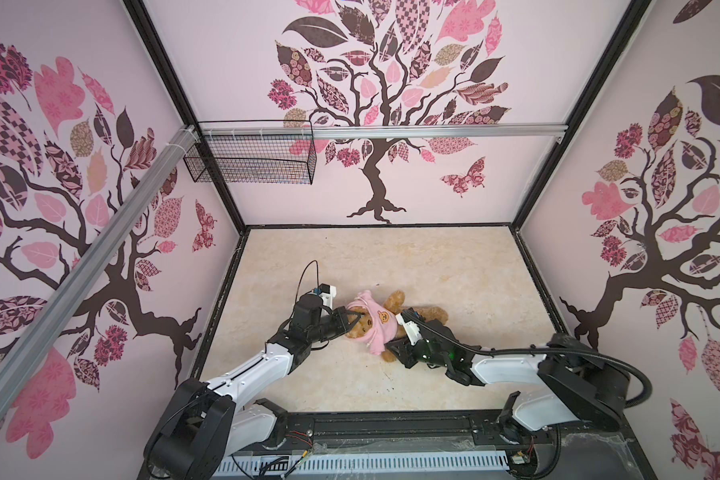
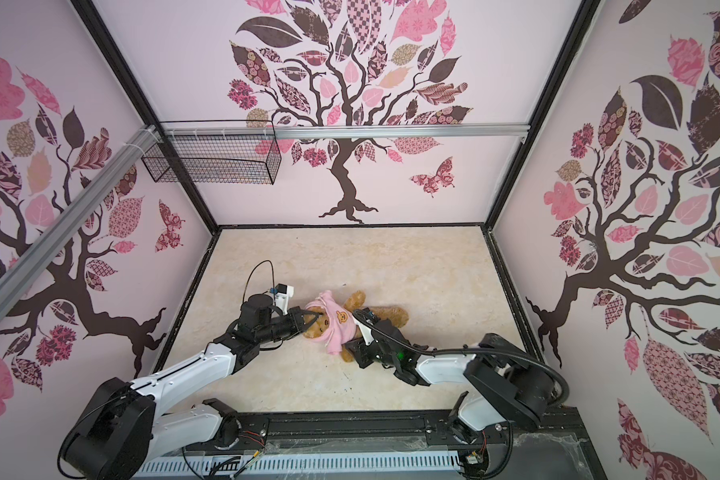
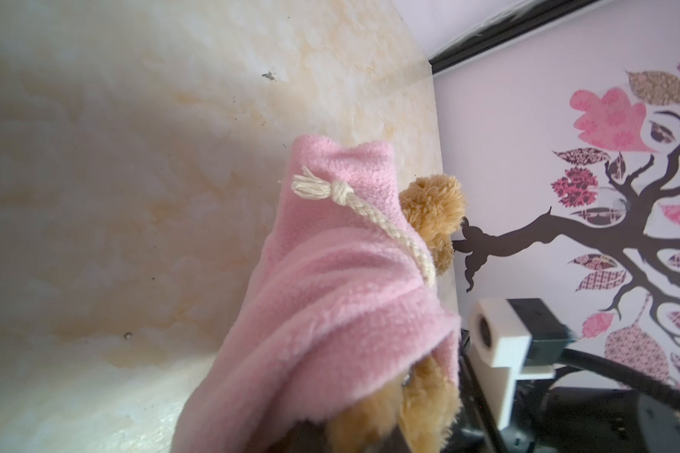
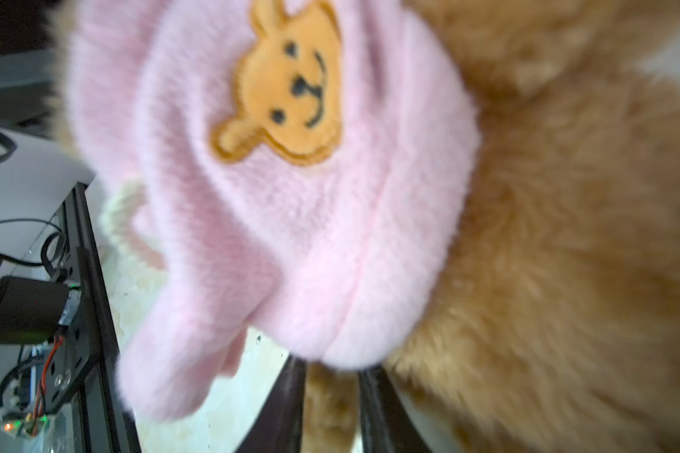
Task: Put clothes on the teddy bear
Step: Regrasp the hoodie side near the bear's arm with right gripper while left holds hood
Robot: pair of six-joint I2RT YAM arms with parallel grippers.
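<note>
Resting shut against the hood of the pink hoodie (image 1: 385, 328), the left gripper (image 1: 357, 319) touched the face of the teddy bear (image 1: 429, 316); the right gripper (image 4: 330, 392) held its jaws apart around fur below the hem. The bear lay face-up near the middle of the marbled table (image 1: 454, 270).

Both arms pair glossy white link shells with bulky black joint housings. The left arm (image 1: 246, 372), lower left in both top views, carries a thin looping black cable (image 1: 308, 272). The right arm (image 1: 504, 368), lower right, carries a thick corrugated black hose (image 1: 504, 352) and small green indicator lights (image 1: 451, 355).
</note>
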